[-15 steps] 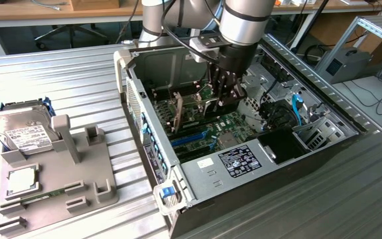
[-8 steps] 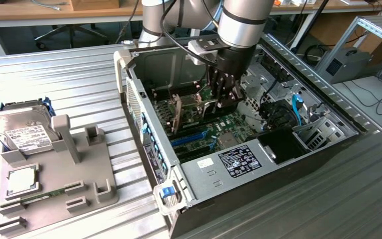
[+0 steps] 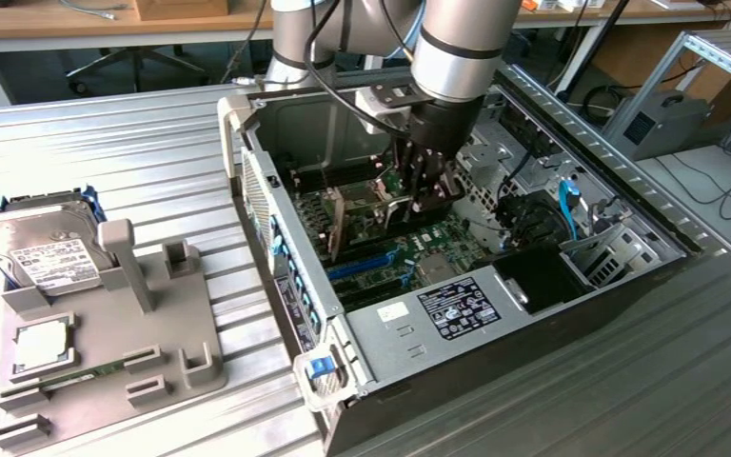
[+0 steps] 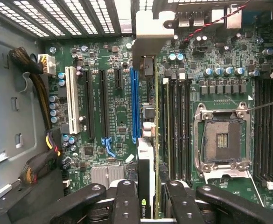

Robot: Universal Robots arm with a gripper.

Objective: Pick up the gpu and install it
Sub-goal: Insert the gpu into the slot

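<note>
- The arm [image 3: 461, 48] comes down from the upper middle of the exterior view into the open computer case [image 3: 467, 343]. The case lies on its side on the ribbed metal worktop [image 3: 125, 162].
- The hand [image 3: 419, 202] is inside the case, low over the motherboard [image 4: 117, 116].
- In the wrist view we see the hand narrow around the gpu [image 4: 145, 172]. One of the black fingers [image 4: 124, 203] is on one side of the card, and the other finger is on its other side.
- The gpu stands on its edge between the fingers, so we look at its thin side. A small green logo is visible on it near the fingers.
- The card runs parallel to the long blue slot [image 4: 135, 105] and appears just beside it. We cannot tell if its lower edge already sits in a slot.
- On the other side of the gpu there are the dark memory slots, and then the empty processor socket [image 4: 221, 137] with its metal frame.
- At the exterior view's left, well apart from the case, a grey holder [image 3: 194, 352] lies on the worktop.
- The silver hard drive [image 3: 42, 252] with a white label lies at the upper left of this holder. The narrow green memory stick [image 3: 80, 373] lies near its lower edge.
</note>
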